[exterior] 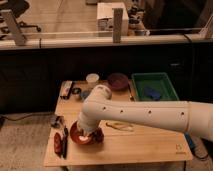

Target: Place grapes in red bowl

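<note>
Red bowl (80, 137) sits at the table's (150, 145) front left; my gripper (89, 131) hangs over it, hidden by the arm, grip state unclear. Grapes (98, 135) look to be at the bowl's right rim. Placing step; next I lift clear.

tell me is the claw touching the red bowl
Cannot tell. In the camera view the arm's white wrist hangs over the red bowl and hides the claw, so neither contact nor a gap shows.
</note>
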Robot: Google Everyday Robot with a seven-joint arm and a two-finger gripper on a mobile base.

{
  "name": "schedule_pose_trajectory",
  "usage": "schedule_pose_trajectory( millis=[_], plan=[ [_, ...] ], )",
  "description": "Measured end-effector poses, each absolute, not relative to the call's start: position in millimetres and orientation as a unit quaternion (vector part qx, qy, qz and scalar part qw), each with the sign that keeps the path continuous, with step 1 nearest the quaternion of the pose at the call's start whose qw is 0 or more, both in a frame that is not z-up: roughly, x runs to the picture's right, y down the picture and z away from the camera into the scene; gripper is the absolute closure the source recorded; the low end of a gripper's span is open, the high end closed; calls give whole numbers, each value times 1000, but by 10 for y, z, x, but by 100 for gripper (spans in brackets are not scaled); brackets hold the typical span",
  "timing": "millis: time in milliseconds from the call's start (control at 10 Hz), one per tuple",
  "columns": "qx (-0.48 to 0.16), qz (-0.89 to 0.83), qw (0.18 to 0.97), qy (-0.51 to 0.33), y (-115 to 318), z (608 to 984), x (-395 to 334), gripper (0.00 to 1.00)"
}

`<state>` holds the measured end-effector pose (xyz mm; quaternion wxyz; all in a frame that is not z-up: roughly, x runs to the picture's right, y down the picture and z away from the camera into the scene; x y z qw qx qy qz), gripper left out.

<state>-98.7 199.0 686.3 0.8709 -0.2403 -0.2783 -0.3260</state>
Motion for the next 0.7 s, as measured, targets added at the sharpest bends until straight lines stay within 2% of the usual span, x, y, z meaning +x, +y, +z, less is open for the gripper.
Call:
schedule_pose_trajectory(
  millis=[700],
  plan=[
    [-238,-313,868,-303,2031,6893,-1002,58]
  ],
)
